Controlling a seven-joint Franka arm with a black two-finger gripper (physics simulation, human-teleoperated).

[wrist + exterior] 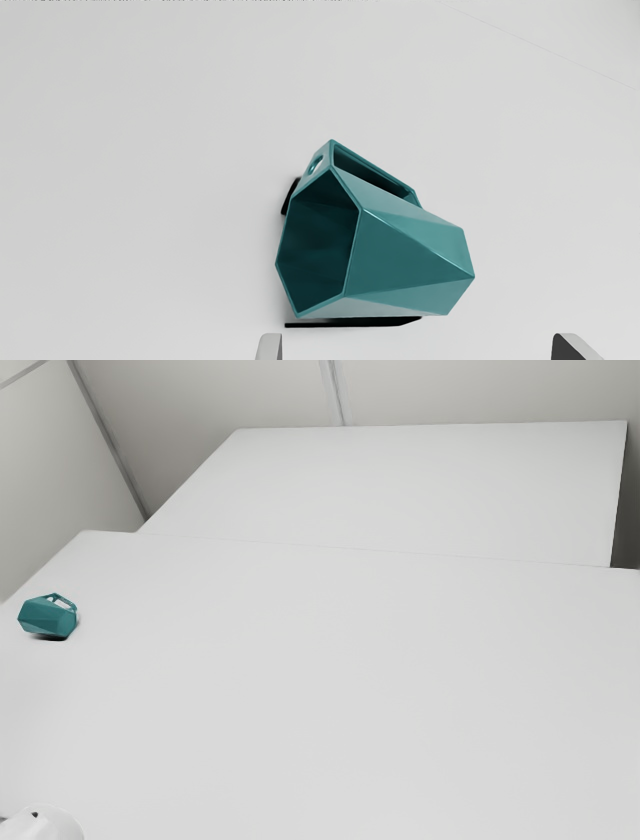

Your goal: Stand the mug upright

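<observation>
Lying sideways: mug [410,260], interior murky; gripper [419,345], fingers apart, partly cut off.

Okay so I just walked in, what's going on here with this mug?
A robot arm's gripper is open, with its two fingers well apart, near a teal mug on a white table. Nothing is holding the mug: it lies on its side, its handle angled up off the body. The job is to set it upright, and that isn't done at this moment.
</observation>
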